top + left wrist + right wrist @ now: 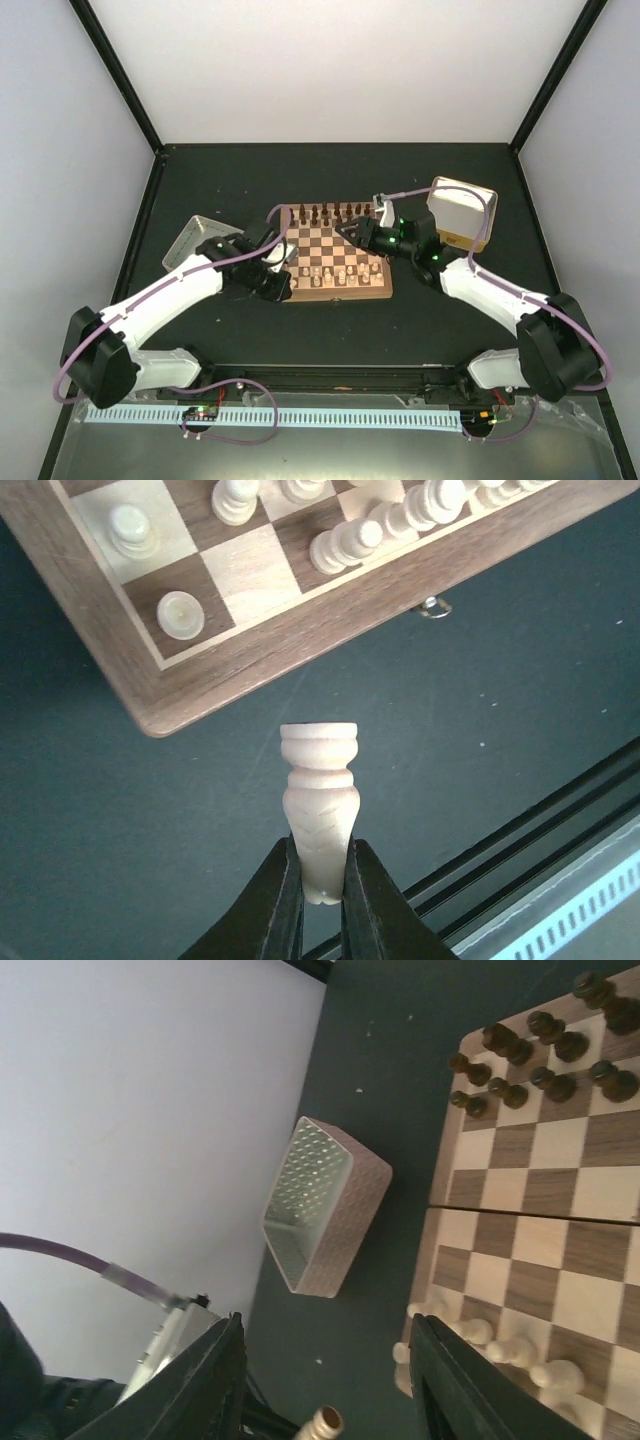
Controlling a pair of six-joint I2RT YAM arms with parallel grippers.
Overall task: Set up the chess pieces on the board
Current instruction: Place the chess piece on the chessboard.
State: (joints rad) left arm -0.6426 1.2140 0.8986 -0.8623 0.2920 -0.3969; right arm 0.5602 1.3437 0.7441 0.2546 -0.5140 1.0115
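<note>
We find the small checked wooden board (300, 640) nearly set; our left gripper (320, 885) clamps one pale turned-wood chess piece (319, 800) just off its corner, unplaced; our right gripper (330, 1365) gapes empty.

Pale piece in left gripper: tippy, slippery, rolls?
Probably stiff and light: the pale piece looks like turned wood. Likely tippy upright, being tall and slim. Its smooth round profile might slip in the left gripper, which pinches only one end, and it would probably roll if dropped on its side.
</note>
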